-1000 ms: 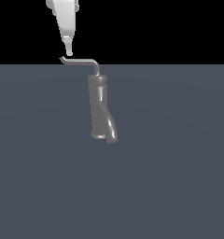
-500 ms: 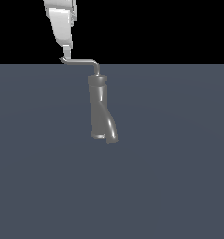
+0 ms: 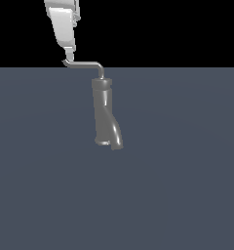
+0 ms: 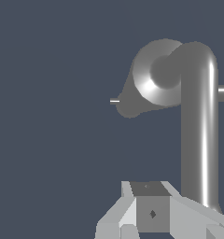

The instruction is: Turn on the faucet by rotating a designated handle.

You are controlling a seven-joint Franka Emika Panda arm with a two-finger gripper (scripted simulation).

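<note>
The faucet [image 3: 104,114] is a dark grey upright cylinder with a collar ring and a short curved spout end, standing on the grey floor. The handle [image 3: 85,63] is a thin light-grey L-shaped rod that rises from the faucet's top and runs toward the exterior view's left, ending in a small hooked tip. My white gripper [image 3: 69,50] hangs just above that tip, its fingers together and holding nothing. In the wrist view the faucet top [image 4: 149,86] is seen from above. There the handle [image 4: 198,130] runs down to the side of my gripper [image 4: 151,219].
A flat dark grey floor [image 3: 177,185] spreads around the faucet. A black background lies behind it.
My gripper has come down a little toward the handle's hooked tip and turned about its axis, showing a wider face. The handle and the faucet have not visibly moved.
</note>
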